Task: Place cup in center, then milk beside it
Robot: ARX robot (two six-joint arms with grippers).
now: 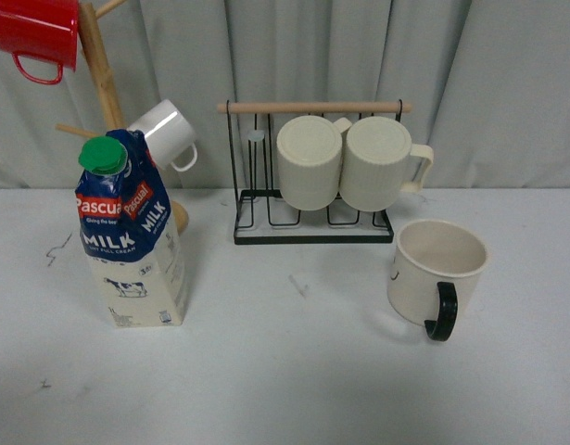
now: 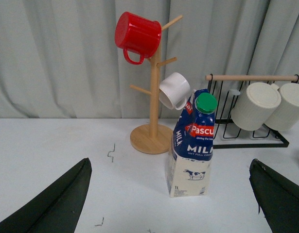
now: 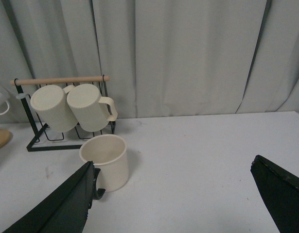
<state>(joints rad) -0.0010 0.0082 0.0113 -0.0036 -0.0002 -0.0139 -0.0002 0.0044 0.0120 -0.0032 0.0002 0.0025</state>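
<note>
Cup (image 1: 437,273): upright on the white table (image 1: 294,389), right side, black handle toward the robot, just before the wire rack (image 1: 312,108).
Milk (image 1: 130,232): upright at left, close before the wooden mug tree (image 1: 97,56).
Rack load: two ribbed mugs (image 1: 310,162) hanging.
Left gripper (image 2: 169,161): spread wide, empty, facing the milk.
Right gripper (image 3: 172,161): spread wide, empty, the cup beside one finger.

A lab-style test bench, not a lived-in kitchen, is indicated: a bare white tabletop (image 1: 294,389) is backed by a plain grey curtain (image 1: 507,83) drawn across the whole rear, and small black marks (image 2: 110,153) are inked on its surface. Kitchen goods are set out sparsely as props: a wooden mug tree (image 2: 154,111), a black wire mug rack (image 1: 312,239) and a milk carton (image 1: 132,250).
</note>
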